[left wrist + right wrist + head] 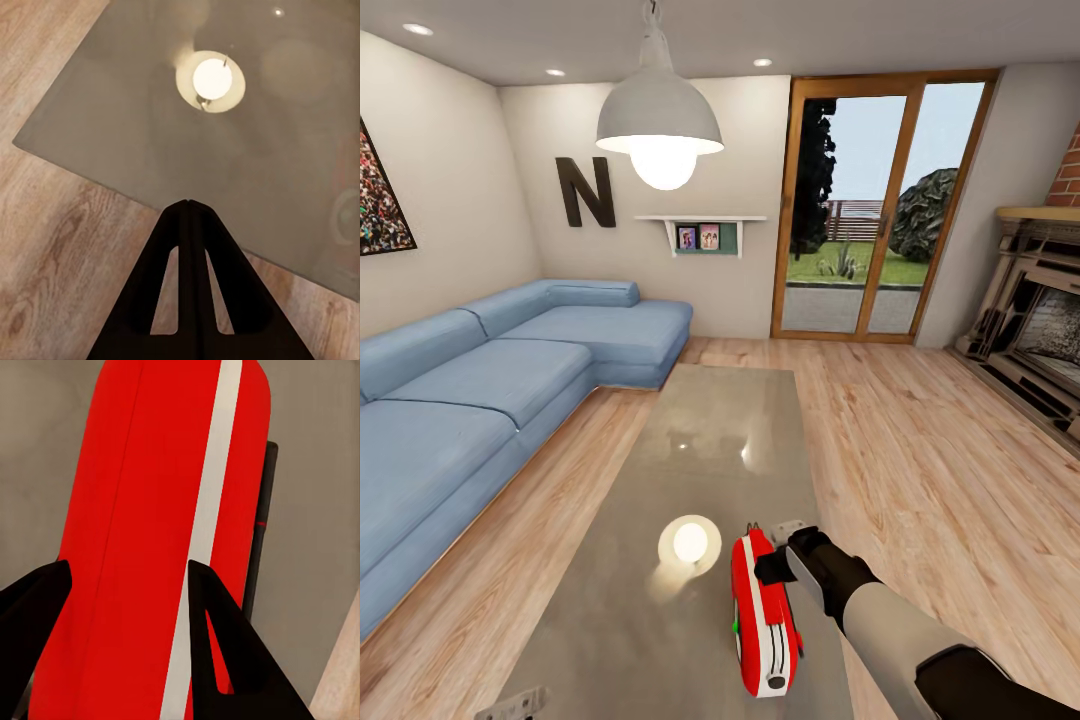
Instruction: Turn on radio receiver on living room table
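Radio (pixel 763 613) is the landmark in the head view: a small red one with a white striped panel, standing on the near end of the glossy grey tabletop (pixel 710 420). The right gripper (pixel 772 568) sits at the radio's far right side, its dark wrist and grey arm running off behind it; whether the fingers touch the radio cannot be told from here. Left of the radio the tabletop mirrors the white lamp (pixel 659 118) that hangs above. Further left of the radio a blue sofa (pixel 490 390) runs along the wall, under a dark letter N (pixel 584 191). Beyond the radio, past the far end of the tabletop, stand wood-framed glass doors (pixel 885 205), and to the radio's right a brick fireplace (pixel 1040 310) on the light wood floor (pixel 920 440).

In the left wrist view, the left gripper (pixel 189 204) has its two black fingers (pixel 169 247) pressed together, closed on nothing, hanging over the edge of the tabletop (pixel 112 112) where it meets the floor (pixel 52 247).

In the right wrist view, the radio (pixel 142 532) lies under the spread fingers (pixel 217 622) of the right gripper (pixel 127 574), which stand open, the left one at its left edge and the right one over the white stripe; contact cannot be told.
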Tool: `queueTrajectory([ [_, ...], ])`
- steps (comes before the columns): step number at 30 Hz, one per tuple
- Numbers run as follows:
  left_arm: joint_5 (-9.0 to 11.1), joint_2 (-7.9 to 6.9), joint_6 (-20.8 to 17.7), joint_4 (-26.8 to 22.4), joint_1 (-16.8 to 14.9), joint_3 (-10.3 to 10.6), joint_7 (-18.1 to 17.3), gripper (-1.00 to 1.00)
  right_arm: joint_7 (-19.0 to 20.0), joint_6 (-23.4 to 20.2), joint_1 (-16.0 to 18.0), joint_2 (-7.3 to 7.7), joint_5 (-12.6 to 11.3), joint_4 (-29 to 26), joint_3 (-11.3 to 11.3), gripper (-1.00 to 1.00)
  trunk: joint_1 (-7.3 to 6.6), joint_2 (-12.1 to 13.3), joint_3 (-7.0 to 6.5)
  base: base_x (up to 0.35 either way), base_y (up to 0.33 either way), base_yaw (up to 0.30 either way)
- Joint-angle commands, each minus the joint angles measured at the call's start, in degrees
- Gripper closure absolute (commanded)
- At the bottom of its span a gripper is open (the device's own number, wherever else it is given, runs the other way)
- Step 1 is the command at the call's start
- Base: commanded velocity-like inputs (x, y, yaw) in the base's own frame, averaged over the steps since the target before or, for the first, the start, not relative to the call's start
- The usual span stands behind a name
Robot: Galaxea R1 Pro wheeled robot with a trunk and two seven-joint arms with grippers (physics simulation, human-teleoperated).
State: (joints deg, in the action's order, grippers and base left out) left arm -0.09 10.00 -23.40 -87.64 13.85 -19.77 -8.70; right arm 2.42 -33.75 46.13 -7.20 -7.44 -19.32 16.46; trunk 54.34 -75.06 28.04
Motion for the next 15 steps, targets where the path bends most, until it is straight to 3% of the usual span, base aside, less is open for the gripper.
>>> queueTrajectory([
  [1,0.0,0.0,0.0,0.0,0.0,0.0,0.0,1.0,0.0,0.0,0.0,0.0,-0.1,0.0,0.0,1.0,0.0,0.0,0.0,0.0,0.0,0.0],
  [15,0.0,0.0,0.0,0.0,0.0,0.0,0.0,1.0,-0.1,0.3,0.0,0.0,0.2,-0.1,0.1,1.0,0.0,0.0,0.0,0.0,0.0,0.0],
])
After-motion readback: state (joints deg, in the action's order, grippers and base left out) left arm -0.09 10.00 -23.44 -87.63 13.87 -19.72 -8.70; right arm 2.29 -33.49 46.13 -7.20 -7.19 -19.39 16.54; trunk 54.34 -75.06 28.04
